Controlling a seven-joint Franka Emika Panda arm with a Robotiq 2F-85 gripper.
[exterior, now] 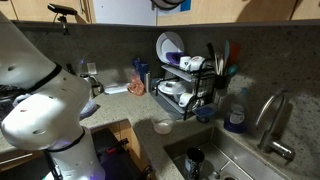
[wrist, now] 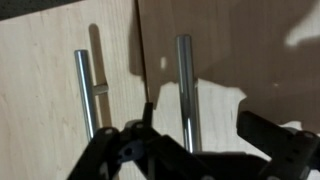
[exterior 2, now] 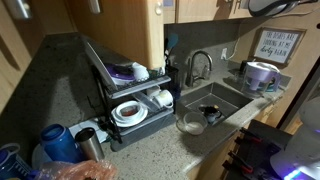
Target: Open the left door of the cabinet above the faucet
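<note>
In the wrist view the dark fingers (wrist: 265, 138) are standing spread open, straddling the right steel handle (wrist: 185, 85) without clamping it. The left door (wrist: 50, 110) is sitting shut, flush beside its twin (wrist: 250, 70). The cabinet (exterior: 120, 8) is hanging above the counter's (exterior: 118, 105) back edge, where the faucet (exterior: 272, 118) is standing.

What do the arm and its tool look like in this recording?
The arm has bulky, rounded, glossy white shells. The tool is black, built of angular linked bars. Black bands and a dark cable can be made out.
</note>
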